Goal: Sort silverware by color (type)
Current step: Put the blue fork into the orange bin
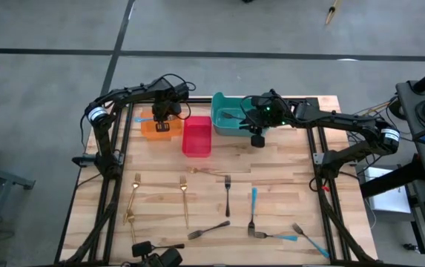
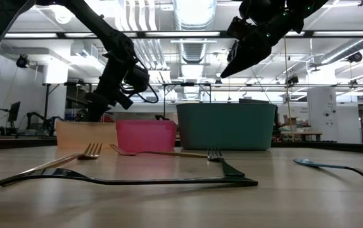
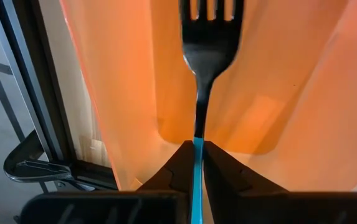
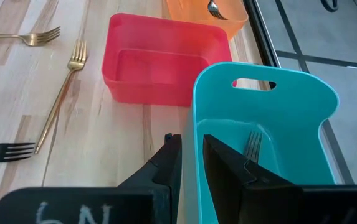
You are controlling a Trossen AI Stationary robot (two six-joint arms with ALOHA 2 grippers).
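The left gripper (image 3: 197, 163), clamped on a blue-handled fork (image 3: 204, 74), hangs over the orange bin (image 1: 160, 127); the right gripper (image 4: 190, 163), fingers seemingly slightly apart, hovers by the teal bin (image 4: 303, 93).

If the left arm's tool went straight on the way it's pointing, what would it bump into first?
The left tool grips a blue-handled fork, prongs leading into the orange bin. Going straight on, the prongs would probably meet the bin's floor first, though how far off that is stays unclear.

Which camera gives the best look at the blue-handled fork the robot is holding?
The left wrist view: the blue-handled fork fills it, pinched in the left gripper over the orange plastic bin. The high view shows only its blue handle; the low view hides it; the right wrist view glimpses a tip.
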